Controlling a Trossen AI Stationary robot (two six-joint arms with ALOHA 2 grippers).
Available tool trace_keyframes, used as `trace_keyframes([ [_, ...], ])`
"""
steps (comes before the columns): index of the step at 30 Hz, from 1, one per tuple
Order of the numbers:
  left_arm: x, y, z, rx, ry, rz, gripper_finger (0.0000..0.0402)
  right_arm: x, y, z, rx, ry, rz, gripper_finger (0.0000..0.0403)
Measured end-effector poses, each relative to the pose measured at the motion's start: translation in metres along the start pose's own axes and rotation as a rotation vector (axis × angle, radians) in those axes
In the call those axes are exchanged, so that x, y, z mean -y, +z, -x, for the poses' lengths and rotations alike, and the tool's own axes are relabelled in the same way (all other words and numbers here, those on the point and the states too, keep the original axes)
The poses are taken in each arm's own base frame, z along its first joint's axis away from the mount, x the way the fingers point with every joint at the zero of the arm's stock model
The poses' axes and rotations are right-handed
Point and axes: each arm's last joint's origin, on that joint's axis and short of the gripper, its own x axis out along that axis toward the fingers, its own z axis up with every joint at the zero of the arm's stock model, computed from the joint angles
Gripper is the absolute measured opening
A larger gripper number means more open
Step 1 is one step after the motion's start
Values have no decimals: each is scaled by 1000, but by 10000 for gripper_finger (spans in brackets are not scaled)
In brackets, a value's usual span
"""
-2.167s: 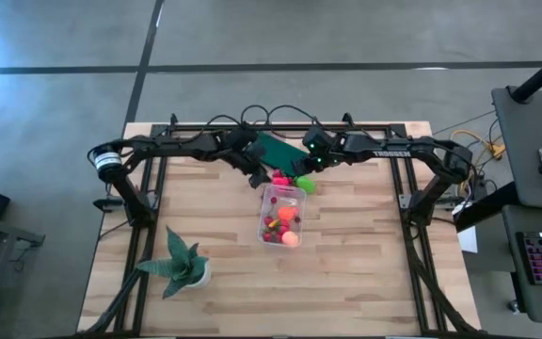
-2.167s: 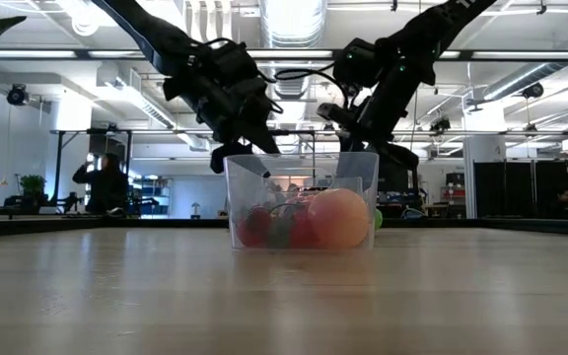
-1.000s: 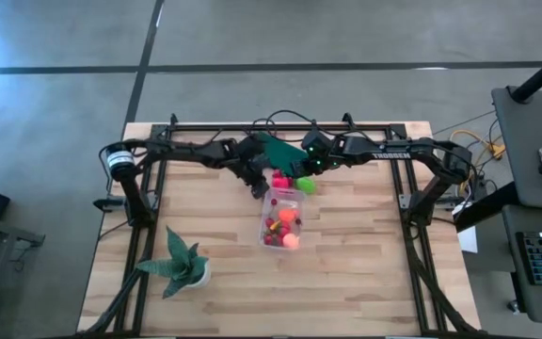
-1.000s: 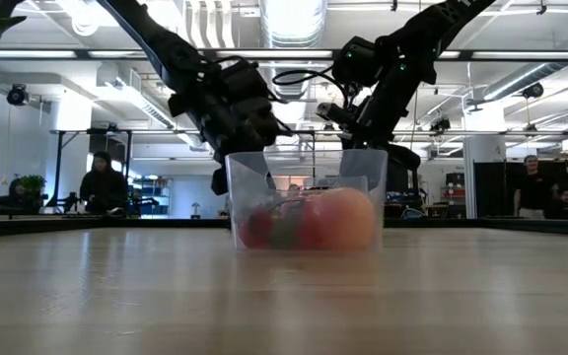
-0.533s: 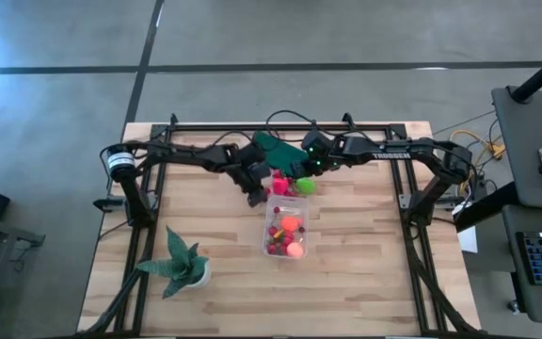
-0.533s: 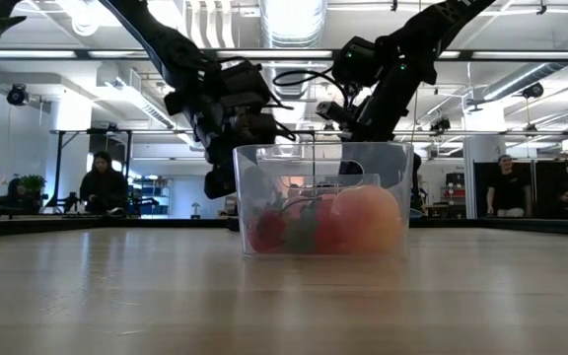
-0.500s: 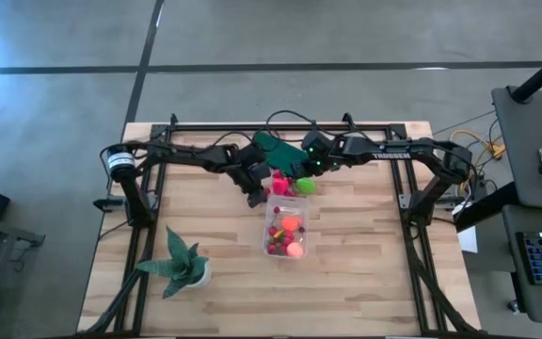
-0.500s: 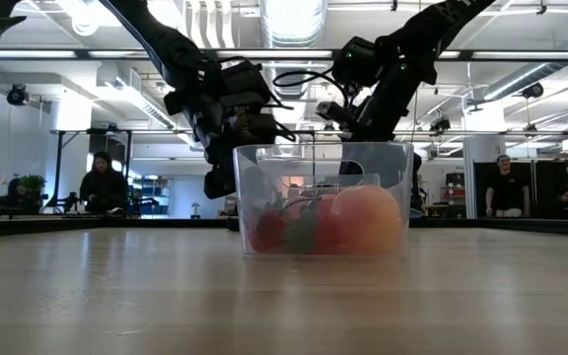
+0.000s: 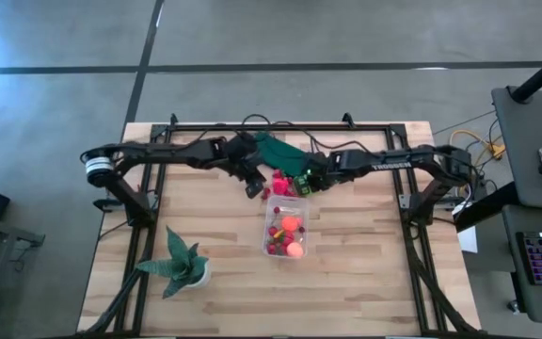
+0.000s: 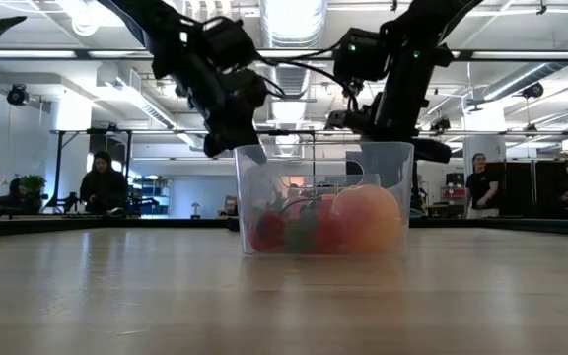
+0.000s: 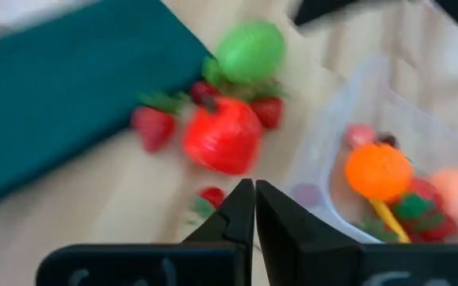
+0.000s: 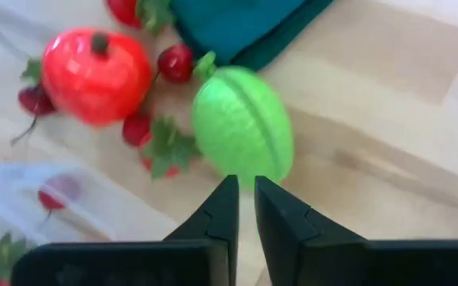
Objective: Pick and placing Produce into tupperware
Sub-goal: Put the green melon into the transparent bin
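The clear tupperware (image 9: 285,226) stands mid-table with orange balls, red berries and a yellow stick inside. Just beyond its far end, loose produce lies on the wood: a lime-green round piece (image 12: 242,127), a red-pink piece (image 12: 95,75) and small dark red berries (image 12: 175,62). My left gripper (image 9: 252,191) hovers shut by the tupperware's far left corner, above a small berry (image 11: 209,196). My right gripper (image 12: 242,191) is shut, its tips right at the lime-green piece's edge. My right gripper's shut fingertips (image 12: 227,189) come down from above at the lime-green piece's near edge (image 12: 241,173). Whether they touch it I cannot tell. The piece lies on the table.
A flat dark green rectangle (image 9: 276,149) lies at the far side beside the loose produce. A spiky potted plant (image 9: 179,264) stands near the left front corner. Black frame rails (image 9: 144,202) run along the table's left, right and far sides.
The tupperware has slid a little toward the table's near edge, pushed from its far end, and now stands still. My left gripper has since drawn back up and toward the far left. My right gripper has moved toward the near edge, over the lime-green piece.
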Motion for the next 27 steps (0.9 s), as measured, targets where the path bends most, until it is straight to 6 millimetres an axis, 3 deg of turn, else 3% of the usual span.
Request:
trace_keyframes([
  [4,-1,2,12,46,67,-25,4,-3,-4,0,-2,1,4,89],
  [8,-2,-3,16,44,73,-17,33,-2,-3,0,9,-4,15,154],
  [12,-8,-15,15,-4,129,73,69,-3,-3,-1,16,-7,158,202],
  [21,-12,-27,11,-105,193,143,94,-2,-1,-17,-8,-32,566,241],
  [27,-11,-25,11,-99,191,145,94,-2,1,-21,0,-41,662,258],
])
